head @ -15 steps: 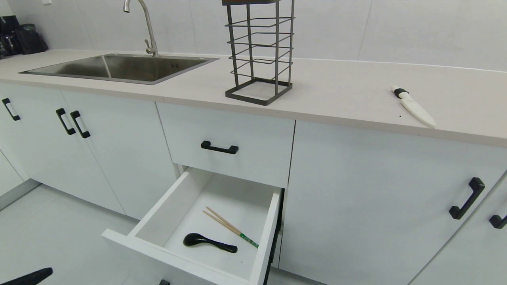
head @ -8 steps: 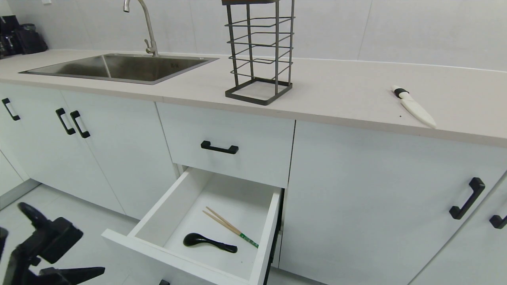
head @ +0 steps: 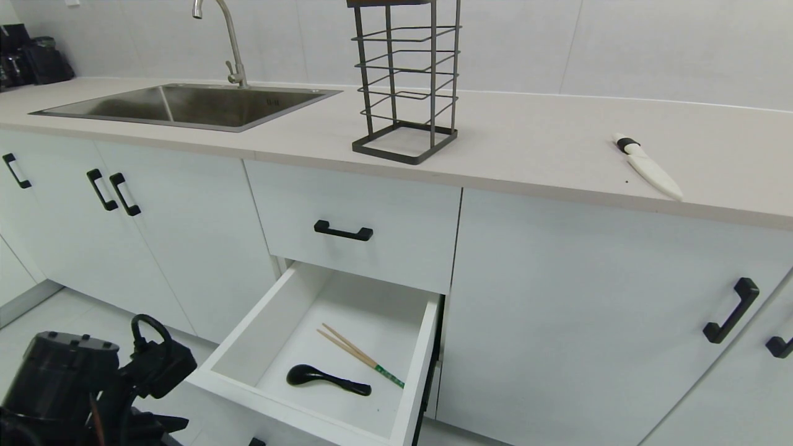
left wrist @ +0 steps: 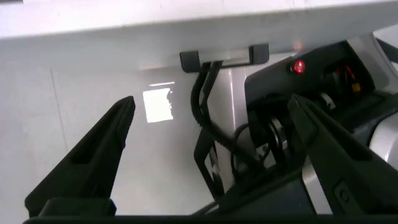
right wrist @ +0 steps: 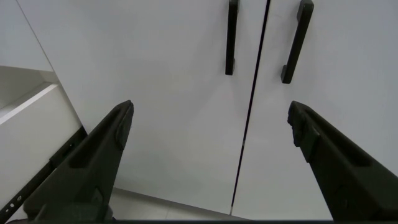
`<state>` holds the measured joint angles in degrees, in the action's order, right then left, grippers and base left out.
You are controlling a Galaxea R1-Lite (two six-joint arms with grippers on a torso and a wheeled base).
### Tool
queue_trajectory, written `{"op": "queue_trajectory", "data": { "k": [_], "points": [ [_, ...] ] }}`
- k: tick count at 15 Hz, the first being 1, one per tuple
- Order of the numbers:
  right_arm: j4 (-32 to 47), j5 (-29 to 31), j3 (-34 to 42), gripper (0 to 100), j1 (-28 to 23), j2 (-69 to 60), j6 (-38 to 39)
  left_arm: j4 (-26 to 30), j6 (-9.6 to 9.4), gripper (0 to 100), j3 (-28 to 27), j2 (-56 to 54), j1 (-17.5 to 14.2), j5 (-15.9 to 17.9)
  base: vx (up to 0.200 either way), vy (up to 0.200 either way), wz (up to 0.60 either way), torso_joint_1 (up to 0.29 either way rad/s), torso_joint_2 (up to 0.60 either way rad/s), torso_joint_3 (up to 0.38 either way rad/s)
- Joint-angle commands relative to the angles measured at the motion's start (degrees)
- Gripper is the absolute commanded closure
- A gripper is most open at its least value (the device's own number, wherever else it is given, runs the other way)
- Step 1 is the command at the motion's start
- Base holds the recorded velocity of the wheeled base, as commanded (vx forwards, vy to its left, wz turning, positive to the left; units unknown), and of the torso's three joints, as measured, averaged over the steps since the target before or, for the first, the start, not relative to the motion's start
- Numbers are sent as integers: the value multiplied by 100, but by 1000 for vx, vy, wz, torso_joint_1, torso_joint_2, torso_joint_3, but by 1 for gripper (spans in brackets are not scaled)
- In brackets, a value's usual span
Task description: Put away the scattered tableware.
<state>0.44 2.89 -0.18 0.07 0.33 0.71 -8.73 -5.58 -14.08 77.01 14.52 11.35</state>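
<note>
Though spread wide, with nothing between the fingers: left gripper, low beside the front corner of the open drawer, facing a black handle on a white front. Likewise wide apart and gripping nothing: right gripper, before two white doors with black door handles, the drawer's side close by.

In the drawer, pulled out beneath the shut upper drawer: a black spoon lying flat near the front, and chopsticks just behind it, slanted, green tips toward the right wall, close to the spoon's handle end; whether touching, cannot tell.

On the counter, well apart from the drawer: a white knife with a black band, lying flat near the front edge on the right. Also on the counter: an upright wire rack in the middle, a sink with a tap to the left.
</note>
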Motion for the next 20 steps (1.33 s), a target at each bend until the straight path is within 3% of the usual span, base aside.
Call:
{"op": "queue_trajectory", "data": {
  "k": [1, 5, 11, 20],
  "points": [
    [0, 1, 1, 0, 1, 20, 0, -498, 22, 0, 63, 754, -37, -1, 0, 0, 0, 0, 0, 0],
    [0, 1, 1, 0, 1, 20, 0, -1289, 49, 0, 160, 1378, -116, -1, 0, 0, 0, 0, 0, 0],
    [0, 1, 1, 0, 1, 20, 0, -1738, 57, 0, 116, 1493, -134, 8, 0, 0, 0, 0, 0, 0],
    [0, 1, 1, 0, 1, 20, 0, -4058, 101, 0, 257, 2609, -90, 52, 0, 0, 0, 0, 0, 0]
  ]
}}
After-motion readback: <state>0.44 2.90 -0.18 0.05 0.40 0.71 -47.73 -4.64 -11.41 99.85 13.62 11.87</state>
